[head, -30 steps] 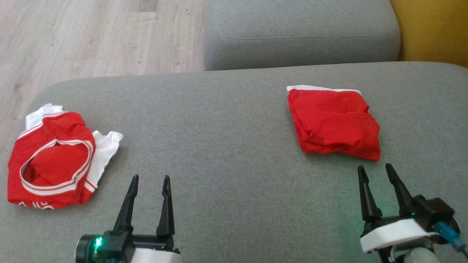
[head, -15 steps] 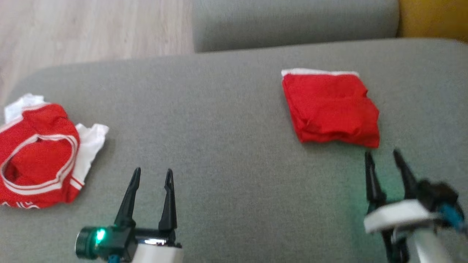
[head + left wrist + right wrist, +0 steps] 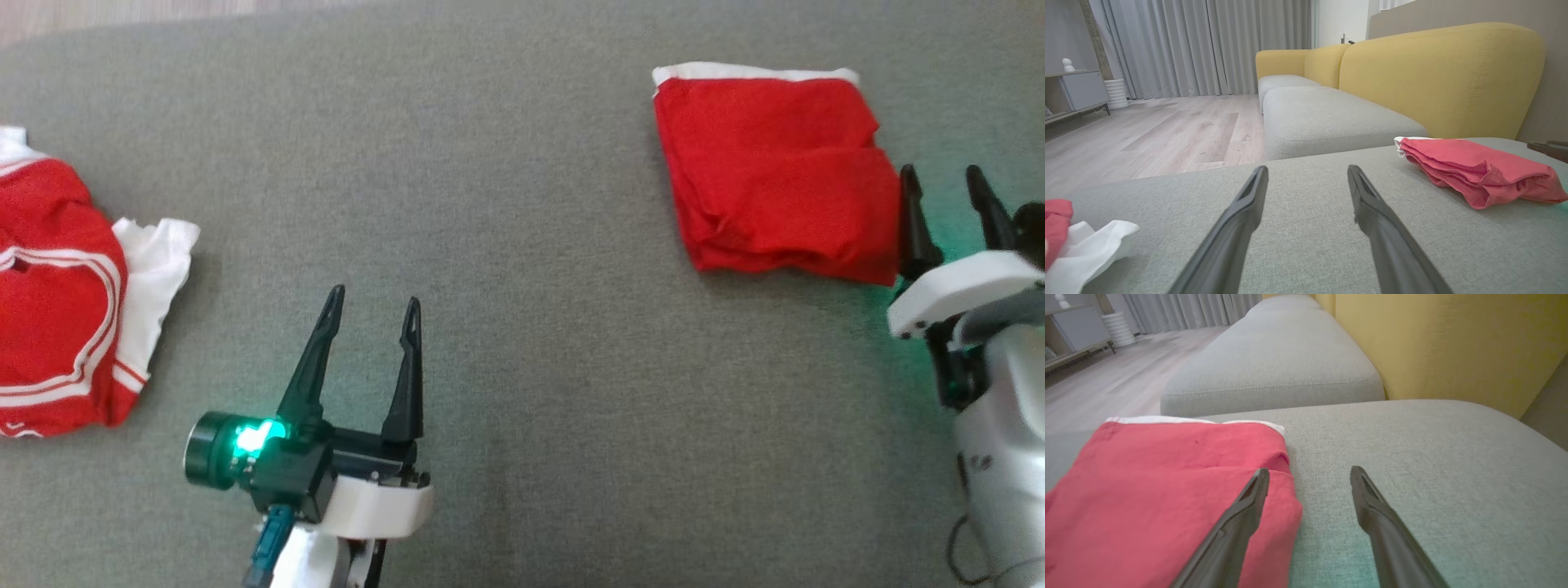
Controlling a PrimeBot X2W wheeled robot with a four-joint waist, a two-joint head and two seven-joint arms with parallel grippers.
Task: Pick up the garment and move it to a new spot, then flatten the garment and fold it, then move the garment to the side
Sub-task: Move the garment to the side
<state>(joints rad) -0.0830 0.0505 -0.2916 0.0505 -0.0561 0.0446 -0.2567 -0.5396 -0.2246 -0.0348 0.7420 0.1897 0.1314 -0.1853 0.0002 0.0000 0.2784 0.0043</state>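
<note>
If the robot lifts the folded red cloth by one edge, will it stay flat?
Probably not: the folded red garment looks soft and creased, so it would likely droop and unfold. Its layers look thin, so it's probably light.

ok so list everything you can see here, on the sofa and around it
folded garment: 1, red with a white edge, right part of the near cushion
crumpled garment: 1, red and white, left end of the same cushion
near cushion: 1, grey, under both garments
far cushion: 1, grey, beyond the near one
backrests: several, yellow, behind the cushions
floor: 1, pale wood, beside the sofa
curtains: 1 run, grey, far wall
cabinet: 1, grey, far corner
left gripper: 1, dark fingers, open over bare cushion between the garments
right gripper: 1, dark fingers, open at the folded garment's right edge
</note>
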